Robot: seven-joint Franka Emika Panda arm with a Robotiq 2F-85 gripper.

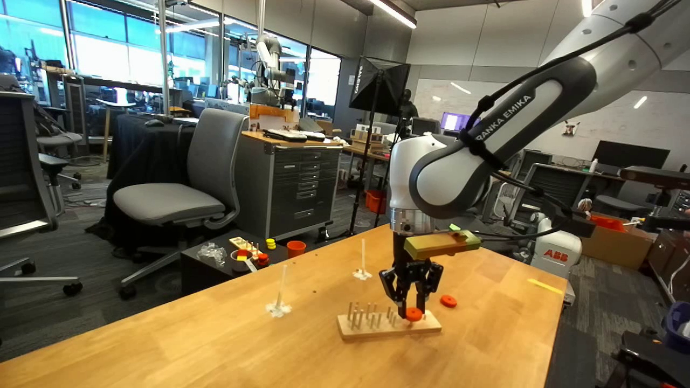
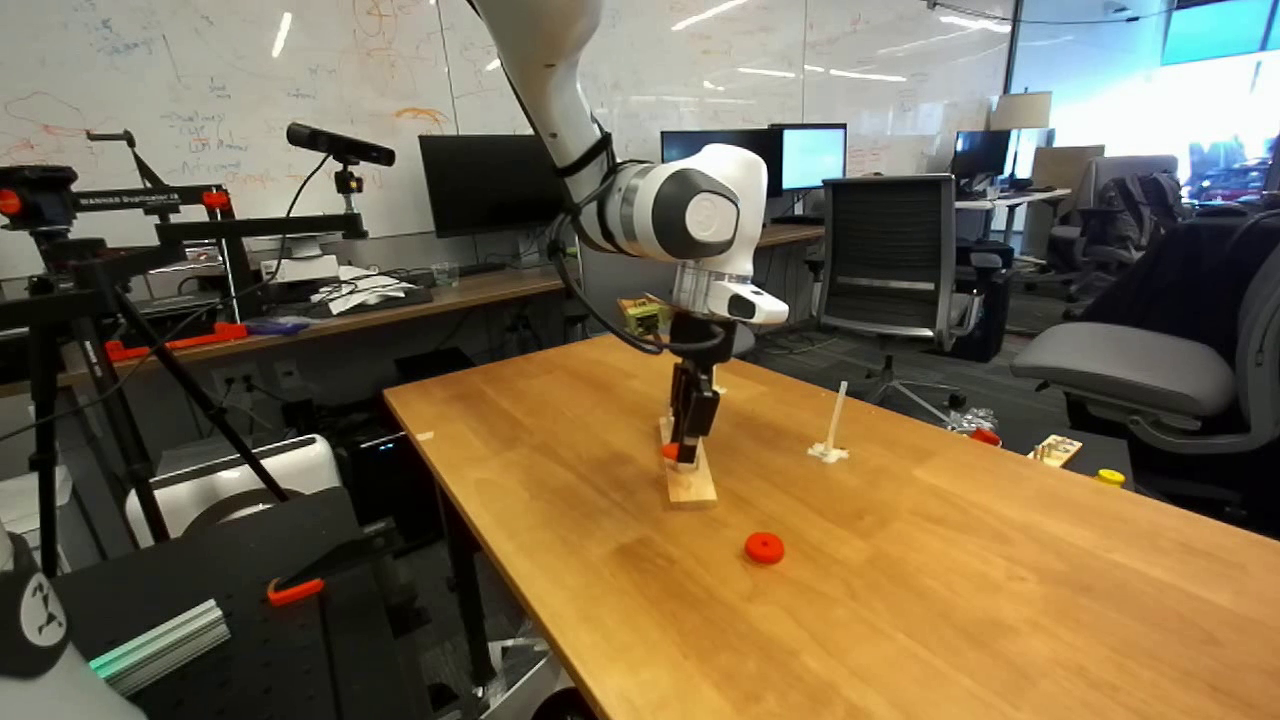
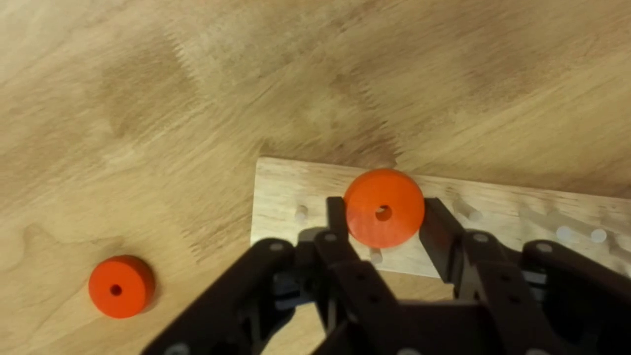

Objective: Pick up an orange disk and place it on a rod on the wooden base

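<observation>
One claw [image 1: 412,308], pointing down from a single white-and-grey robot arm [image 1: 463,172], grips with its two fingers [image 3: 336,213] one orange disk [image 3: 384,193], pressed at opposite points of the rim. The disk lies roughly level over one wooden base [image 3: 318,182]; whether one of the pegs [image 3: 300,213] has entered its single central hole cannot be told. In the wrist view, one peg stands to the left of the claw, one shows just below the held disk between the fingers, and at least three stand to the right, the full number being uncertain. A second disk [image 2: 764,553], alike in colour and form, lies flat on the single tabletop [image 1: 188,345], apart from the base and to the right of the claw in both exterior views. Two slender rods [image 1: 281,288], each rising from its own whitish patch, stand to the left of the claw in an exterior view. In that view, to the claw's right, near the tabletop's edge, lies one strip of yellow tape [image 1: 545,285]. Well to the claw's left, beyond the tabletop, one low black stand [image 1: 205,275] bears one pegged wooden block [image 1: 237,242]; one small yellow stack [image 1: 270,244] and one orange cup [image 1: 296,249] appear nearby.
</observation>
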